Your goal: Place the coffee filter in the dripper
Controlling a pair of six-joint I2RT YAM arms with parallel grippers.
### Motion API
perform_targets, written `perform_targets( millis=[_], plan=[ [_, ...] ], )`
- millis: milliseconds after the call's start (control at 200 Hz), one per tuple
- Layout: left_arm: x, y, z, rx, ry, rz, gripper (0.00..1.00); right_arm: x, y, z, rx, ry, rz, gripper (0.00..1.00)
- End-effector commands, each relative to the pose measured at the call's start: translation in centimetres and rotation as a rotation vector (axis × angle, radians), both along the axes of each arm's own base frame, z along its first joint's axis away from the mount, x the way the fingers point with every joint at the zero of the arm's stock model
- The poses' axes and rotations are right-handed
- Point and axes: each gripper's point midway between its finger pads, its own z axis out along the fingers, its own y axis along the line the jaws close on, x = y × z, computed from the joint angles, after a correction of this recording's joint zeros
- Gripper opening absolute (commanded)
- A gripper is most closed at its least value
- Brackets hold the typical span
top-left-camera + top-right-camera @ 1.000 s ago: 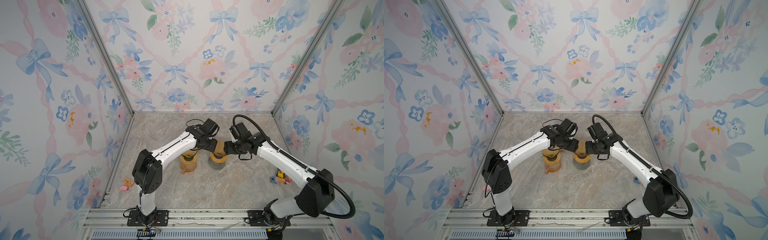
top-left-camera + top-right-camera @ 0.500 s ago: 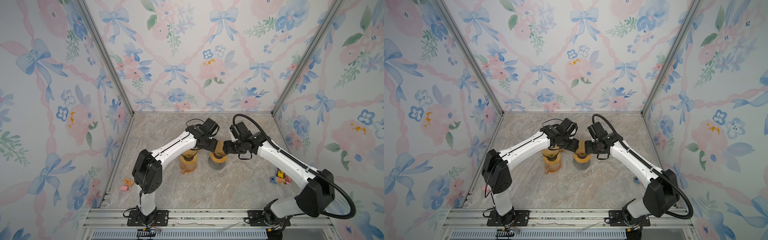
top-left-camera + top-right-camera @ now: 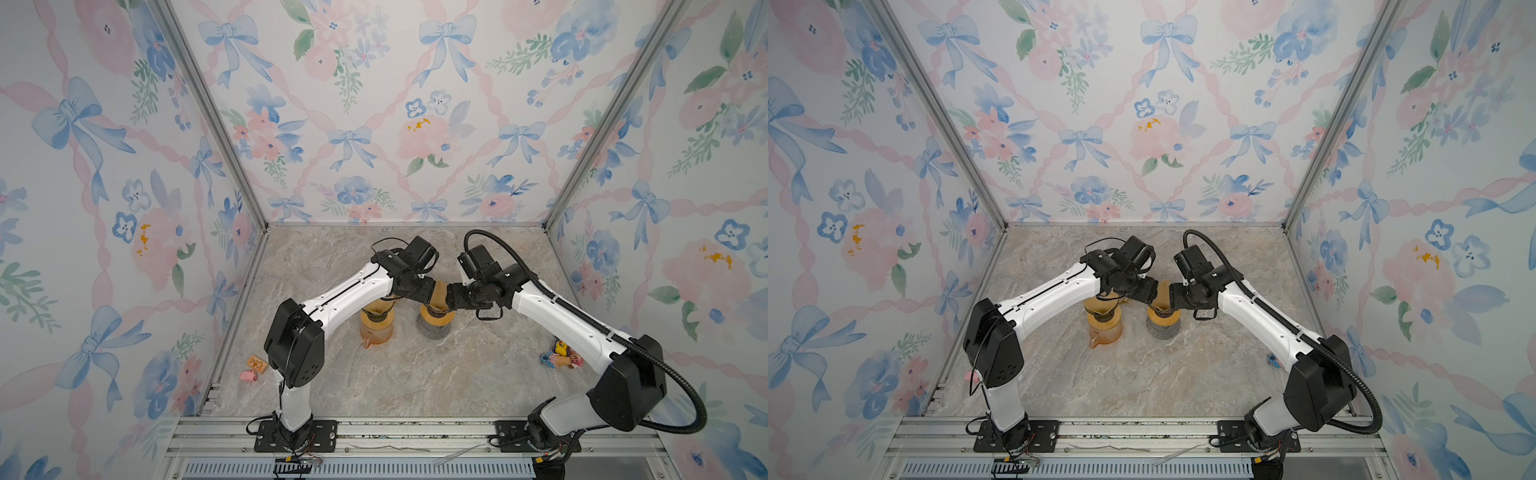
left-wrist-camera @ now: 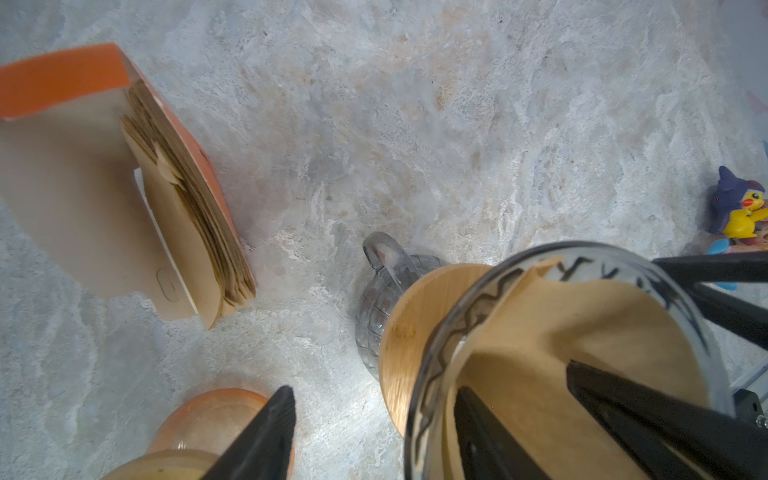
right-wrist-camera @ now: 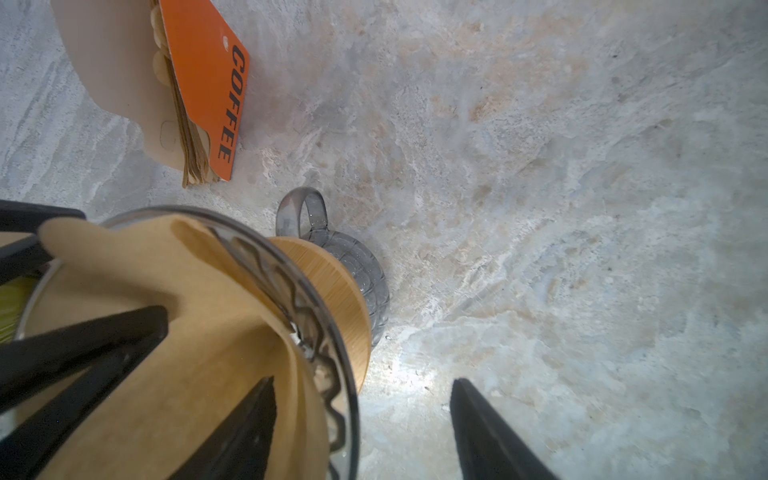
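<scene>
Brown paper filter [image 4: 582, 332]: is sitting inside the glass dripper [image 4: 432, 353], opened into a cone, with one edge standing above the rim.
Dripper seat: the glass is being carried by a wooden collar [image 5: 332, 270] on the grey glass server [image 5: 370, 282].
Left gripper [image 4: 374, 390]: is being seen open, with one finger inside the cone and the other outside the glass. Nothing is being clamped.
Right gripper [image 5: 363, 381]: is likewise being seen spread across the opposite rim, clamping nothing.
Handling: the paper is being judged light, limp and easily creased; the glass is being judged fragile and liable to tip.
Hold: the filter's upper edge is being favoured — pinched gently, or pressed outward against the wall.
</scene>
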Motion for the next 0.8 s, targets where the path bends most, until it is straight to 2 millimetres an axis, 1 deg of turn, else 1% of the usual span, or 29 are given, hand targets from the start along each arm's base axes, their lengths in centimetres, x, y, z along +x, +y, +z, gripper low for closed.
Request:
perform_targets(
  millis=[0,95,320,505,585,700,795],
  plan=[
    [-0.2,-0.5,1.6,-0.033,-0.005,0.0,0.66,0.2,0.5,2.7,0.073,-0.065,-0.002,0.69],
    [0.0,-0.6,2.8,-0.055,-0.027,-0.001,0.67,0.2,0.3,4.0,0.096,-0.107,-0.004,0.69],
    [0.1,-0.6,5.8,-0.103,-0.079,0.008,0.68,-0.7,-0.4,6.1,0.124,-0.165,-0.008,0.69],
    [-0.5,-0.2,7.3,-0.129,-0.1,0.002,0.69,-1.6,-0.8,7.5,0.155,-0.207,-0.001,0.71],
    [-0.8,0.3,7.9,-0.132,-0.113,0.009,0.69,-1.9,-0.9,7.8,0.164,-0.218,0.007,0.71],
    [-1.5,1.3,9.4,-0.152,-0.145,0.021,0.69,-2.4,-1.0,8.5,0.183,-0.251,0.023,0.72],
    [-2.1,2.2,11.0,-0.181,-0.194,0.02,0.69,-2.9,-1.4,9.1,0.188,-0.284,0.033,0.78]
  ],
)
